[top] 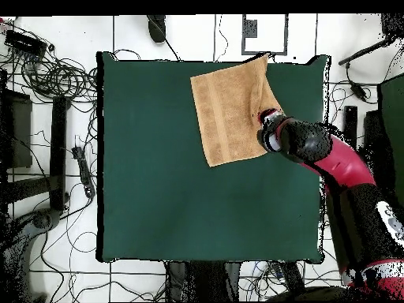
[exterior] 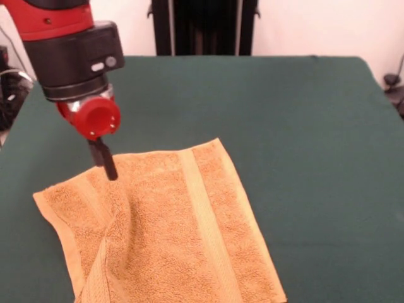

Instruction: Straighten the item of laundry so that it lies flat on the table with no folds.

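Note:
The orange-tan towel [exterior: 170,227] lies on the green table [exterior: 303,126] with a paler band [exterior: 202,221] running along it. A raised fold [exterior: 110,246] runs through its left part, and the left edge is rumpled. My gripper [exterior: 107,165] hangs from the red and black arm over the towel's far left part. The tips of its black fingers sit at the cloth; I cannot tell if they pinch it. In the overhead view the towel [top: 229,110] lies near the table's [top: 173,197] top right corner, and the wrist [top: 272,132] covers its right edge.
The towel's near edge runs out of the front view at the bottom. In the overhead view one towel corner [top: 263,58] reaches the table's top edge. Cables [top: 55,79] and stands lie on the floor around the table. A black stand [exterior: 205,28] is behind the table.

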Robot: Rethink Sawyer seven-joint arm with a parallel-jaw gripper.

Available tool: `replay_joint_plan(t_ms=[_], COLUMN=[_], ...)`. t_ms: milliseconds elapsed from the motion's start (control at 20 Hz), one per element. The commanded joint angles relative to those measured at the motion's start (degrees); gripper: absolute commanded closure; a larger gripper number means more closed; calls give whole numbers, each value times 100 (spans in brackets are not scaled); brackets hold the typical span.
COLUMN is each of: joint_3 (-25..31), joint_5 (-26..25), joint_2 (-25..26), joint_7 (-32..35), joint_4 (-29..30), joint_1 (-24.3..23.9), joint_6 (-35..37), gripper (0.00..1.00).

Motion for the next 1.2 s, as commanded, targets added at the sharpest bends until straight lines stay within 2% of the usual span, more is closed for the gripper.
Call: replay_joint_plan(t_ms=[50,400,800,950,1200], joint_3=[659,1050,1552,1583,1433], joint_5=[271,248,289,242,-3], joint_2=[641,1023,1454,1480,1690], joint_7=[446,91,-342,-406,-594], joint_4=[737,680,529,415,61], joint_1=[305,53,-363,-409,-375], joint_6=[-309,-380,208,474,508], gripper=[0,0,0,0,0])
